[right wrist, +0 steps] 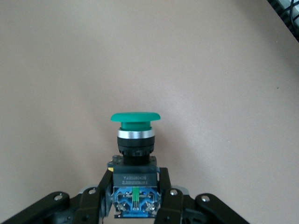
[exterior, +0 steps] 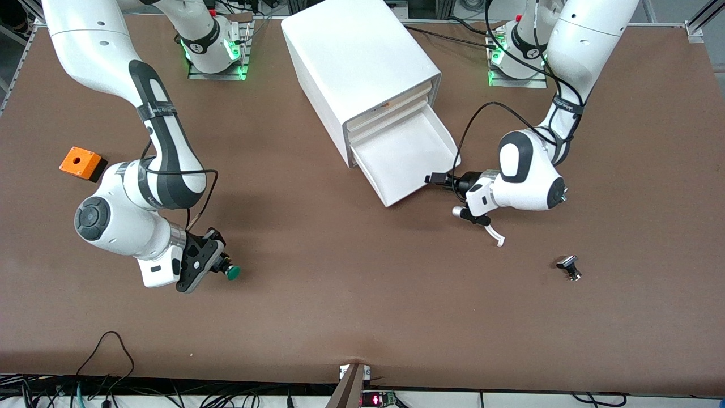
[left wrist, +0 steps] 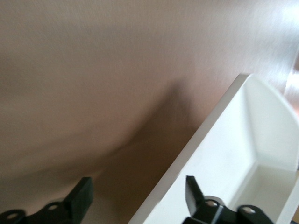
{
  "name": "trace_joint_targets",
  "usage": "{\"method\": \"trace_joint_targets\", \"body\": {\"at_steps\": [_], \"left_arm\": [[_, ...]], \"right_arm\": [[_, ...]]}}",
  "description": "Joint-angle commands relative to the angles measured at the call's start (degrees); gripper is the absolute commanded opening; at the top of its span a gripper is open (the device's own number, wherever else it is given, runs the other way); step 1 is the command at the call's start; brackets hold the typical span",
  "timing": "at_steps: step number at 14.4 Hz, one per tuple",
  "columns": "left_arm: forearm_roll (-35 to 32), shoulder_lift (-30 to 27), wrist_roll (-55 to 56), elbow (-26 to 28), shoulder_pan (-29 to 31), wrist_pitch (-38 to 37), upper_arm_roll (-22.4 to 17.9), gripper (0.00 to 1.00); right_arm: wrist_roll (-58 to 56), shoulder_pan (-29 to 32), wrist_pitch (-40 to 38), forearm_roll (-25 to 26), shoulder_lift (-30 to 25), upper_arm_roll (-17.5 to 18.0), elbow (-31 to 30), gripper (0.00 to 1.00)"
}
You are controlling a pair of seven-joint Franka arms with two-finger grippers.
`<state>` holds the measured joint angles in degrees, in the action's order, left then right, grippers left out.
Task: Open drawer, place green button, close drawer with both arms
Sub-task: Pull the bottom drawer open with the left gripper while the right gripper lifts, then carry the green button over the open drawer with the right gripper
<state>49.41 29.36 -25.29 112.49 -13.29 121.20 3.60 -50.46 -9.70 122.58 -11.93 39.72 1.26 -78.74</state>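
Note:
The bottom drawer (exterior: 403, 154) of the white cabinet (exterior: 362, 62) is pulled out and empty. My left gripper (exterior: 433, 178) is open at the drawer's front corner toward the left arm's end. In the left wrist view the drawer's front wall (left wrist: 219, 140) runs between its spread fingers (left wrist: 80, 199). My right gripper (exterior: 218, 263) is shut on the dark body of the green-capped button (exterior: 231, 272), well above the table toward the right arm's end. In the right wrist view the button (right wrist: 135, 140) sticks out between the fingers, cap pointing away.
An orange box with a hole (exterior: 83, 162) lies toward the right arm's end of the table. A black-capped silvery button (exterior: 569, 266) lies toward the left arm's end, nearer the front camera than the left gripper. The three upper drawers are closed.

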Motion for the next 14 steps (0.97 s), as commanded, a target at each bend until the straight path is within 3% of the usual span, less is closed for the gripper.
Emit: {"method": "trace_joint_targets", "body": {"at_steps": [1, 7, 9, 14], "left_arm": [[-2.47, -5.09, 1.55, 0.45, 2.82, -0.61, -0.09, 1.00], [-23.19, -14.31, 10.77, -0.34, 4.94, -4.99, 0.00, 1.00], [-32.05, -17.21, 11.92, -2.53, 5.64, -8.50, 0.00, 1.00], [-48.25, -18.64, 12.10, -15.60, 6.96, -22.73, -0.09, 1.00]], "right_arm": [[4.48, -0.41, -5.14, -0.82, 0.62, 0.06, 4.73, 0.28], [13.61, -3.21, -6.12, -0.20, 0.53, -0.03, 6.66, 0.25], [15.91, -6.28, -6.30, 3.38, 0.53, 0.06, 9.03, 0.25], [15.65, -13.49, -9.02, 5.60, 0.62, 1.99, 11.68, 0.25]]}}
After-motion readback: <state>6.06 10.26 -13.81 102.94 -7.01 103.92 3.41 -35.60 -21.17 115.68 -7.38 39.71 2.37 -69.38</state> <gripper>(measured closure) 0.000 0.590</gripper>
